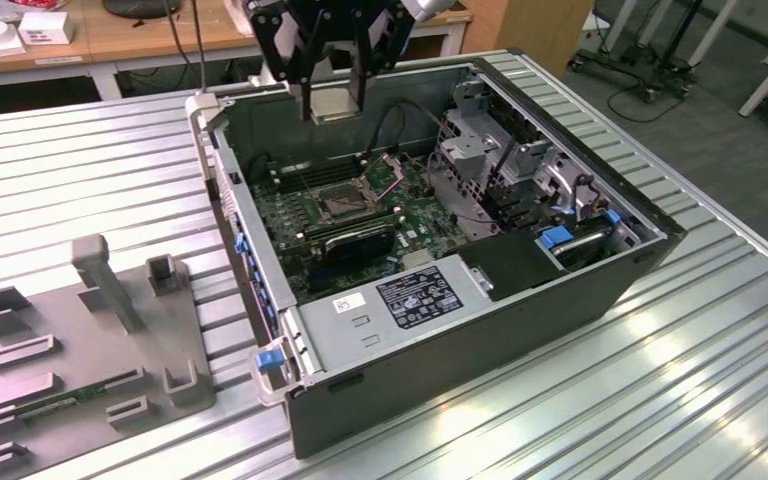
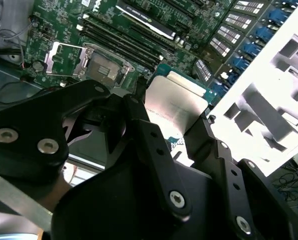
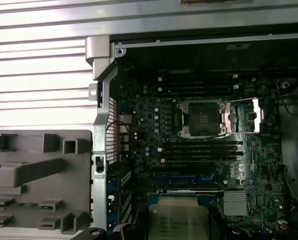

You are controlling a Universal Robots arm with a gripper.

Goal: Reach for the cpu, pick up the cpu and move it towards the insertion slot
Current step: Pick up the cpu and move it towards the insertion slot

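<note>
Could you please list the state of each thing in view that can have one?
End effector: shut on the chip, raised above the open computer case.
Chip: held off the board, not yet in the socket.
Socket: empty, its metal cover flipped open.
Computer case: lying on its side, side panel off.
Grey tray: on the table, a green memory stick lying in it.

— What sits between the black fingers [image 2: 154, 145]?
— The cpu [image 2: 175, 107], silvery top showing, clamped by the gripper [image 2: 176, 127] on two opposite edges.
— And beyond it?
— The insertion slot [image 2: 96, 67] on the green motherboard [image 2: 54, 27], apart from the chip, beside long memory slots [image 2: 124, 47]; a grey tray [image 2: 274, 95] farther off.
</note>
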